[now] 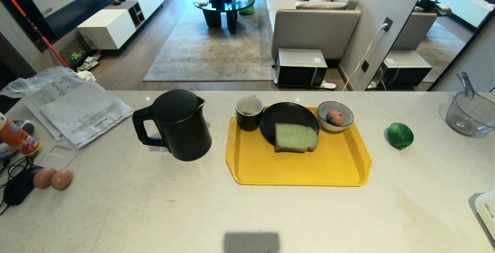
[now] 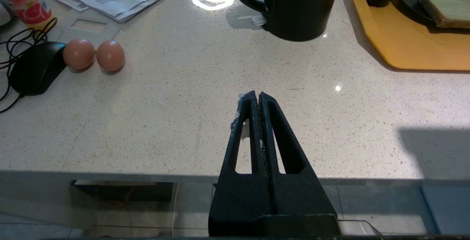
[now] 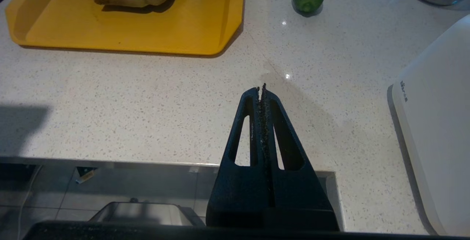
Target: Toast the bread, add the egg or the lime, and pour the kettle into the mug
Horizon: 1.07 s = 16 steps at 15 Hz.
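The pale green bread [image 1: 296,137] lies half on a black plate [image 1: 284,119] on a yellow tray [image 1: 301,168]. A black mug [image 1: 248,113] stands at the tray's far left corner. A spotted egg [image 1: 336,117] rests in a striped bowl [image 1: 344,123]. The lime [image 1: 400,135] lies on the counter right of the tray. The black kettle [image 1: 176,125] stands left of the tray, handle to the left. My left gripper [image 2: 259,95] is shut and empty over the counter's near edge. My right gripper [image 3: 261,88] is shut and empty there too. Neither arm shows in the head view.
Two plain brown eggs [image 1: 52,178], a black mouse [image 1: 19,185], an orange bottle [image 1: 15,136] and papers [image 1: 77,111] crowd the counter's left. A clear jug [image 1: 470,108] stands far right; a white appliance [image 1: 487,210] sits at the near right.
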Tool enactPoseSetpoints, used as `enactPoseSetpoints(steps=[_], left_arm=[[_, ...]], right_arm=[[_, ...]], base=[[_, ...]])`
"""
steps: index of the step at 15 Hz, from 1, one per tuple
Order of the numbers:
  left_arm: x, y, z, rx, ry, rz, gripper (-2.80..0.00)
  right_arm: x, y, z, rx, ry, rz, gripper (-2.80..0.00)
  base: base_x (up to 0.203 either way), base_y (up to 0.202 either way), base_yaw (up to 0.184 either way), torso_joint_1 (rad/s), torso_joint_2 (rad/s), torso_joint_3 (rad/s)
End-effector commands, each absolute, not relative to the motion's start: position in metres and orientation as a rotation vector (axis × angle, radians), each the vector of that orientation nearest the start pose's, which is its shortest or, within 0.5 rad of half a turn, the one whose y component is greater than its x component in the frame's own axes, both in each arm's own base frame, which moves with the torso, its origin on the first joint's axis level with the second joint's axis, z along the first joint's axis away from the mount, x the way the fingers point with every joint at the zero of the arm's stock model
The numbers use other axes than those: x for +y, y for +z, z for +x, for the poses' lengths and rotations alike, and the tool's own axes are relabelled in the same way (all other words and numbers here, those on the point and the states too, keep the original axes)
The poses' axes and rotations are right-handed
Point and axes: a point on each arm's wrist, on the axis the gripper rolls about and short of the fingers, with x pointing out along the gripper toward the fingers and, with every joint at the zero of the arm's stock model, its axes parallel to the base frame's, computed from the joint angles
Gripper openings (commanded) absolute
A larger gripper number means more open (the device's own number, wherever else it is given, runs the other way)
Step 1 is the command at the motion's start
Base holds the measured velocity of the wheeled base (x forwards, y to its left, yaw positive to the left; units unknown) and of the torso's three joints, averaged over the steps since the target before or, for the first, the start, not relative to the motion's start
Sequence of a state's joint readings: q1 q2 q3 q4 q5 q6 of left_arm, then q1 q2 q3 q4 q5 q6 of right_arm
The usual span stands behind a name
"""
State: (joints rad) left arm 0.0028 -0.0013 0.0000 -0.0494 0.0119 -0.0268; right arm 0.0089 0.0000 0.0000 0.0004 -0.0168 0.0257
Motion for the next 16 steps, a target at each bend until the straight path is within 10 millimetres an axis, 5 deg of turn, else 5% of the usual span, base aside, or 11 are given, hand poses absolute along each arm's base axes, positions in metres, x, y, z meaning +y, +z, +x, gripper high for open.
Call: enactPoseSetpoints(steps=[1,16], left_arm=[[0.0002,0.0759,-0.0218,-0.037,0.015,-0.026,-2.80],[0.0002,0.0759,-0.0218,-0.037,0.014,-0.028,-2.80]], right_arm=[[-0.0006,0.0755,-0.0228,0.000,-0.008,0.026,-2.80],[-0.0006,0.0755,-0.0228,0.000,-0.008,0.026,-2.80]], base=[[0.000,0.000,0.000,-0.073,0.15,0.067],[0.000,0.000,0.000,-0.088,0.17,0.085]])
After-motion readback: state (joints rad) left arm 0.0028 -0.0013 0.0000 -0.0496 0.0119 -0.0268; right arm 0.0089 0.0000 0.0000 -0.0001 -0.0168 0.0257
